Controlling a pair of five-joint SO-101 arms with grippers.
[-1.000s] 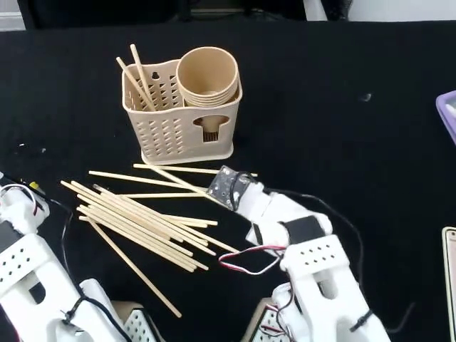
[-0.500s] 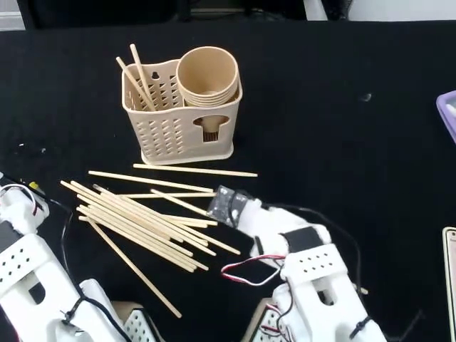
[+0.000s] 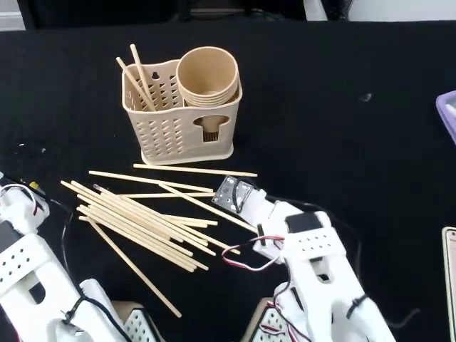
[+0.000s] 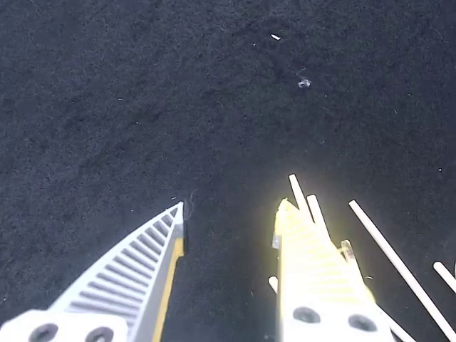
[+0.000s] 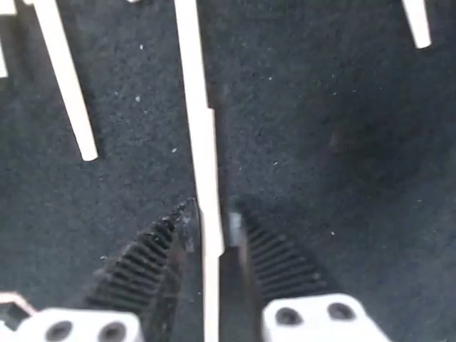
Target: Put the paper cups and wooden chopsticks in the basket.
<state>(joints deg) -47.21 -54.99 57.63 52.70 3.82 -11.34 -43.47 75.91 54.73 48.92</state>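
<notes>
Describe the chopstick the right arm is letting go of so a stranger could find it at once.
Start at the tan basket at the back of the black table, then come forward to the loose chopsticks spread before it. The one meant is the chopstick at their right edge, the single one in the right gripper, jaws opening to let it go.

Right pincer (image 5: 210, 214) opening around a wooden chopstick (image 5: 194, 92), loose chopsticks (image 5: 64, 78) either side, black table (image 5: 342, 142) beneath
</notes>
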